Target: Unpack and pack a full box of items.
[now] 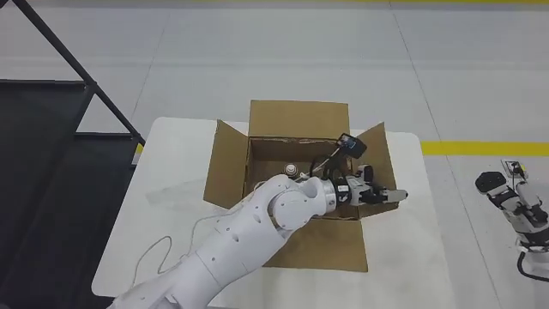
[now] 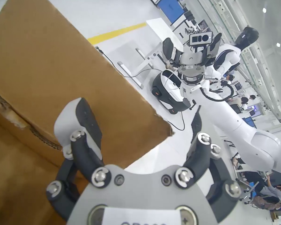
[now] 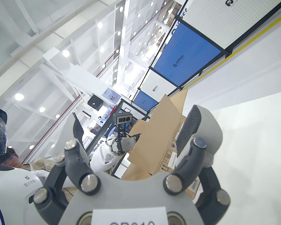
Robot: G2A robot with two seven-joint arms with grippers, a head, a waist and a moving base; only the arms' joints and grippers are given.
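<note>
An open cardboard box (image 1: pixel 296 118) stands on the white table (image 1: pixel 171 189) with all its flaps folded out. A small round-capped item (image 1: pixel 292 170) shows inside by the far wall; the arm hides the rest of the inside. My left arm lies across the box, and the left gripper (image 1: pixel 396 195) is at the right-hand flap (image 2: pixel 49 59). In the left wrist view this gripper (image 2: pixel 140 122) is open, with the flap's torn corner between its fingers and nothing held. My right gripper (image 1: pixel 491 182) hangs beyond the table's right edge, open (image 3: pixel 133 127) and empty, facing the box (image 3: pixel 164 122).
A black metal frame (image 1: pixel 51 129) stands close along the table's left side. A thin cable (image 1: pixel 163 253) lies on the table's near-left part. Bare table surface lies left and right of the box. A yellow floor line (image 1: pixel 485 148) runs off to the right.
</note>
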